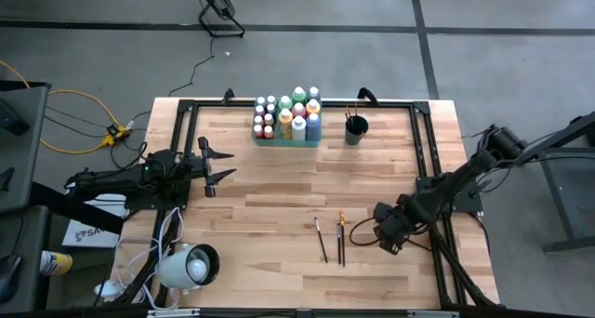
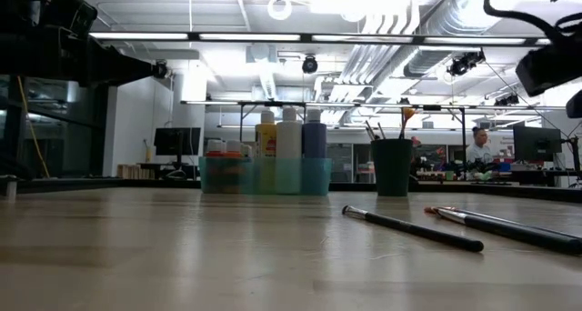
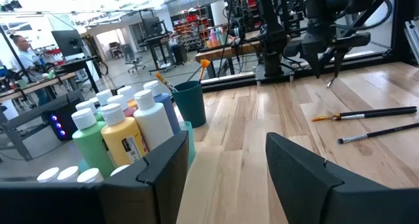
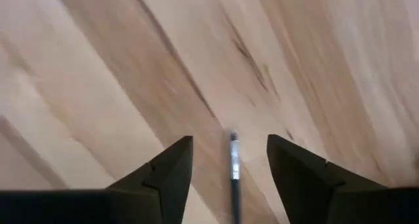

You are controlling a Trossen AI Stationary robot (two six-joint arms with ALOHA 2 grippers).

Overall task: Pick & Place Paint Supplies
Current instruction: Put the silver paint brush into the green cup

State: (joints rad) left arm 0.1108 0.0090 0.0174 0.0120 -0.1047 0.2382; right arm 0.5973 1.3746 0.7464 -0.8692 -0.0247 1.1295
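right pincer (image 4: pixel 229 162) open, straddling paintbrush (image 4: pixel 234 165) tip on table (image 4: pixel 98 67)

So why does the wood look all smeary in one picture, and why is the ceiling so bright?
Right wrist view: the table grain is streaked by motion blur, though the paintbrush tip between the pincer fingers stays readable. Low view: ceiling lamps glare white, leaving the cup dark against them.

A robotics lab on an open workshop floor

Exposed ducts (image 2: pixel 400 20) and strip lights overhead, a bare concrete floor (image 1: pixel 307 58) with trailing cables, monitors (image 2: pixel 176 140) on far benches, a person (image 2: pixel 475 147) seated — plus a wooden table (image 1: pixel 279 188) framed in black rail.
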